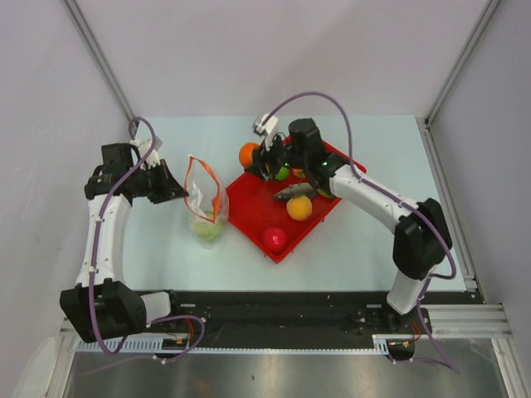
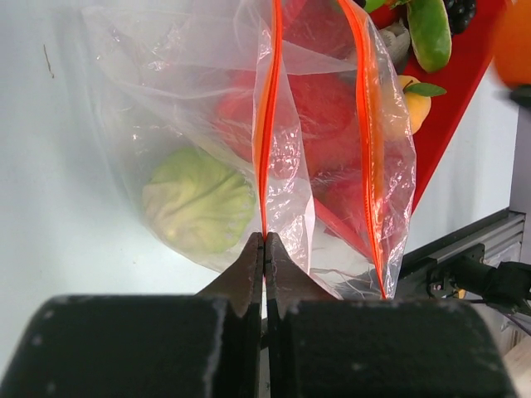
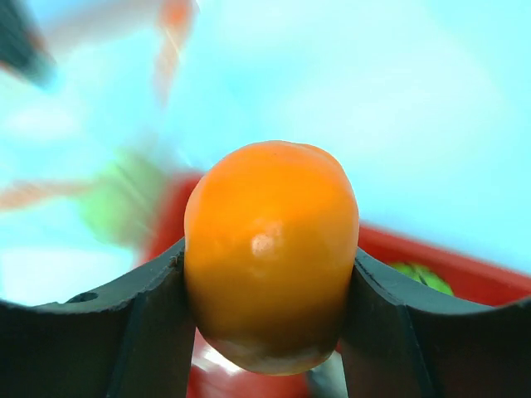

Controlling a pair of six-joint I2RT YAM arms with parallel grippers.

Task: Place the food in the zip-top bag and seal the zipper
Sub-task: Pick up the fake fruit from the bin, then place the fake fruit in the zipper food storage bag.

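Left pincer (image 2: 264, 249) has its tips pressed together on one orange-red strip of the zipper (image 2: 267, 124), pinching it partway along its length. The second strip runs apart from the first, so the mouth of the zip-top bag (image 1: 206, 201) is open. The bag sits left of the middle of the worktop (image 1: 373, 249), roughly halfway between the near and far edges, with the left arm reaching in from the left edge. Green cabbage (image 2: 197, 199) lies inside the bag at its closed end, seen through the clear plastic.

Right pincer (image 3: 271, 274) is clamped on an orange (image 3: 271, 249), one finger on each side, with the fruit filling the gap. In the top view the orange hangs over the far-left corner of the red tray (image 1: 249, 211), toward the far edge of the worktop and well apart from the bag mouth.

The tray lies in the middle of the worktop, turned diagonally and just right of the bag. On it are a red tomato (image 1: 275, 239) at the corner nearest the near edge, a yellow-orange fruit (image 1: 299, 207) mid-tray and a grey fish (image 1: 292, 192) just beyond it. A green piece (image 1: 283, 173) is partly hidden under the right arm, so I cannot tell what it is. The background in the right wrist view is blurred.
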